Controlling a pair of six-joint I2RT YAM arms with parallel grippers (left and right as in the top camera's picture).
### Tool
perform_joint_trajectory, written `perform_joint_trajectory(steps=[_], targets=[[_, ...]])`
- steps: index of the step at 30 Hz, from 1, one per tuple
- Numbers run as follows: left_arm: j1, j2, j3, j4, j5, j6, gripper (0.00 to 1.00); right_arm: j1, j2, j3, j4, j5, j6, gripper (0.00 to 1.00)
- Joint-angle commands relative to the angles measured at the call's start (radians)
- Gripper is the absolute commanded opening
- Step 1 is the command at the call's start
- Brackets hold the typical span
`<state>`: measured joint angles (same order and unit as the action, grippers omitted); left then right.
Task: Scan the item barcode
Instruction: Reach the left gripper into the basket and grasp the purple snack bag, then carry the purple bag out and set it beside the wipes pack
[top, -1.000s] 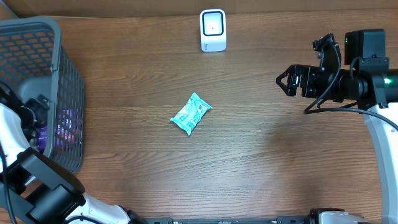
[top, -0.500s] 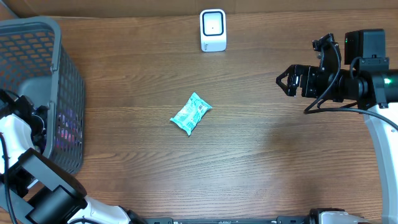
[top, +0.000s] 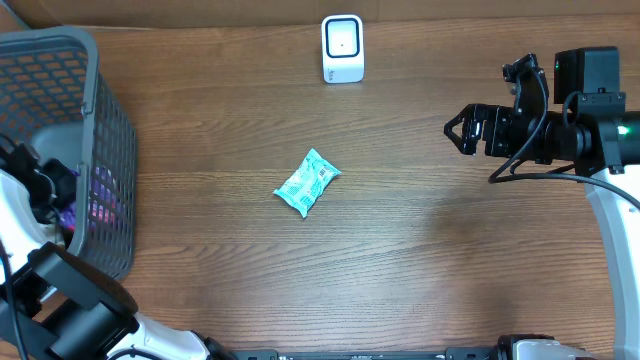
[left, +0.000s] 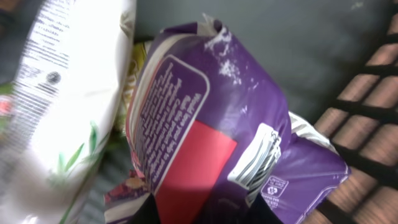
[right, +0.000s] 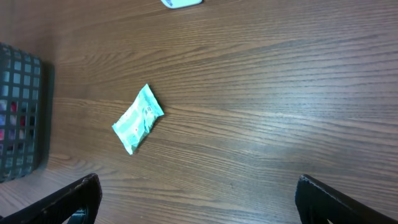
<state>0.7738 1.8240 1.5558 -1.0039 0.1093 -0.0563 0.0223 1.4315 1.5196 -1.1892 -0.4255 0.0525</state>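
Wood-grain table (top: 420, 260), teal packet (top: 308, 183), perhaps cardboard (top: 200, 12) behind

Over at the left edge of the wooden worktop (top: 420, 260) stands a dark grey mesh basket (top: 110, 130), its walls an open plastic grid with coloured wrappers showing through. Inside it, seen close up, a white packet (left: 56, 93) with small black print and a green leaf design lies against the other contents. Out in the middle of the worktop, well apart from the basket, a small teal packet (top: 307, 183) lies flat and slantwise on the bare wood.
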Motion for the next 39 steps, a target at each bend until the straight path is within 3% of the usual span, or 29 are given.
perform_joint_trajectory(steps=[1,11,18,22,28,39], targets=[[-0.010,-0.005,0.219,-0.080,0.042,0.001,0.04,0.006,-0.004,0.025,0.006,0.005,-0.001,1.00],[-0.010,-0.012,0.771,-0.361,0.072,0.020,0.04,0.006,-0.004,0.025,0.006,0.005,-0.001,1.00],[-0.024,-0.105,0.977,-0.463,0.363,0.038,0.04,0.006,-0.004,0.025,0.006,0.006,-0.001,1.00],[-0.094,-0.195,0.982,-0.537,0.518,0.080,0.04,0.006,-0.004,0.025,0.006,0.005,-0.001,1.00],[-0.267,-0.218,0.972,-0.686,0.508,0.141,0.04,0.006,-0.004,0.025,0.006,0.006,-0.001,1.00],[-0.555,-0.208,0.546,-0.606,0.481,0.129,0.04,0.006,-0.004,0.025,0.006,0.005,-0.001,1.00]])
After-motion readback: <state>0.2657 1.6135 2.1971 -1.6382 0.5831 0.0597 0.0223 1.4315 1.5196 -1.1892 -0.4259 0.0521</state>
